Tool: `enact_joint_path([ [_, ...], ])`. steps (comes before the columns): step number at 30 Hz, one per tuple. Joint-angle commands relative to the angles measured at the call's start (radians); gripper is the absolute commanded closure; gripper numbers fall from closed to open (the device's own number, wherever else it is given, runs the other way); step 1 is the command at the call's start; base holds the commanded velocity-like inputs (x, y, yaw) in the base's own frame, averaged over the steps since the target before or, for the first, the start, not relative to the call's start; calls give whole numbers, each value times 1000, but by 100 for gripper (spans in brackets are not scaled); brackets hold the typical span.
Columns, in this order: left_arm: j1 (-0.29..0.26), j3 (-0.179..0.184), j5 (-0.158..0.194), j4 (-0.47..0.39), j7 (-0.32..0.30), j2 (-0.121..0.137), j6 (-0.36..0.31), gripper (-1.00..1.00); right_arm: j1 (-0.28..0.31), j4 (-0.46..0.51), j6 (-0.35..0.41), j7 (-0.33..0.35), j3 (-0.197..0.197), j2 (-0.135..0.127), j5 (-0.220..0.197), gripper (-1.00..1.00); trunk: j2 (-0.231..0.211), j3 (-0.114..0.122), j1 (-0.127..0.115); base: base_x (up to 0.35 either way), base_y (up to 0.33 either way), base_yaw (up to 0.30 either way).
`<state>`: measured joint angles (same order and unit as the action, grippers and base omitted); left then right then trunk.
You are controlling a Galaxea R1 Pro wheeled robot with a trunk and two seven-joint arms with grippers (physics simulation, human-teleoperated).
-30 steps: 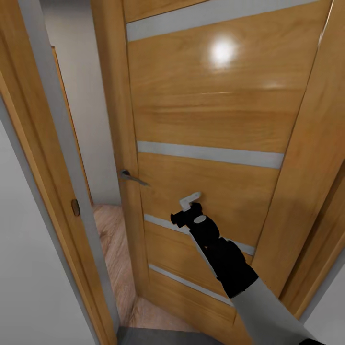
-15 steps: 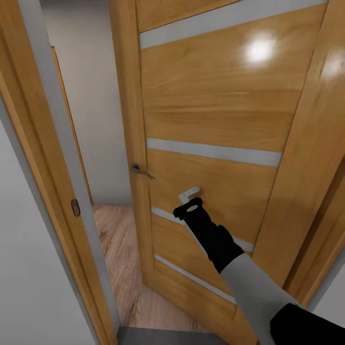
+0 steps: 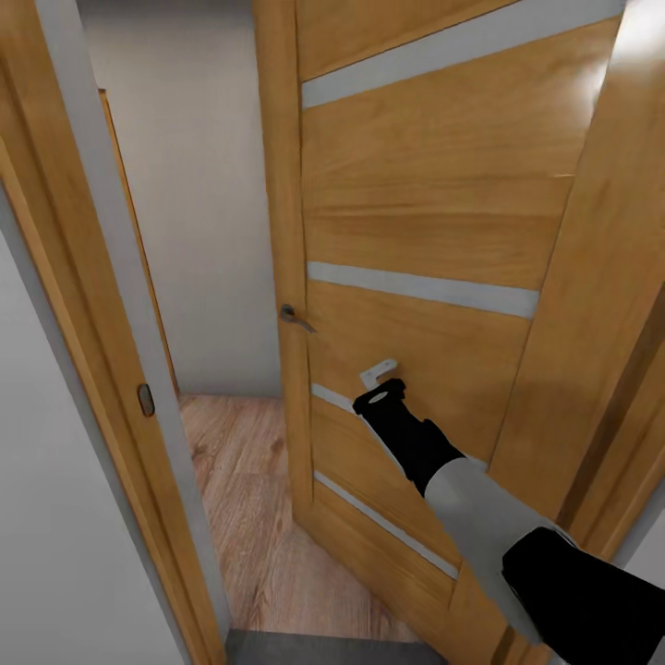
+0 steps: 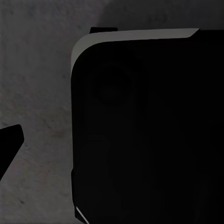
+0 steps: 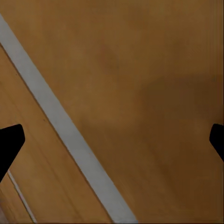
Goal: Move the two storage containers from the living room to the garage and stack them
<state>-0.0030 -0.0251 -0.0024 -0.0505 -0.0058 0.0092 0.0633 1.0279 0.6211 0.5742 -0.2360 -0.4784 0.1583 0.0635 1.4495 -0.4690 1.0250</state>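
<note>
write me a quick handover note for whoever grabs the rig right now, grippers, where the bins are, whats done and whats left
Right gripper: empty, fingers spread wide in the right wrist view, pressed up to the wooden door below and to the right of its handle.
Left gripper: fingertip visible in the left wrist view over dark grey floor; open or shut cannot be told, nothing seen held.
Containers: neither is in these views.
Done: door stands partly open, showing a light wood plank floor beyond.
Left: pass through, fetch both containers, bring them to the garage, set one on the floor and stack the other on it.
</note>
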Motion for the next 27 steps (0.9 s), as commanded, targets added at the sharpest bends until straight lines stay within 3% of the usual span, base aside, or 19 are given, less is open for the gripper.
enact_joint_path([
  [1, 0, -3, 0, 0, -1, 0, 3, -100, 12, -27, -2, -16, -3, -2, 12, -100, 1, -1, 0, 0, 0, 0],
  [6, 0, -3, -1, 0, 0, 0, 3, -100, 45, -109, -35, -72, -3, -8, -11, -100, 1, -1, 0, 0, 0, 0],
  [11, 0, -3, 0, 0, -1, 0, 3, -100, 78, -162, -59, -80, -2, -38, -19, -100, 1, -1, 0, 0, 0, 0],
  [18, 0, -4, 1, 0, -2, -1, 3, -100, 145, -294, -117, -90, -3, -55, -91, -100, 1, -1, 0, 0, 0, 0],
  [21, 0, -4, 3, 0, -1, 0, 2, -100, 148, -285, -121, -124, -3, -53, -96, -100, 1, -1, 0, 0, 0, 0],
  [27, 0, -6, 10, 0, 0, 0, -3, -100, 149, -232, -119, -129, -3, -48, -97, -100, 1, -1, 0, 0, 0, 0],
])
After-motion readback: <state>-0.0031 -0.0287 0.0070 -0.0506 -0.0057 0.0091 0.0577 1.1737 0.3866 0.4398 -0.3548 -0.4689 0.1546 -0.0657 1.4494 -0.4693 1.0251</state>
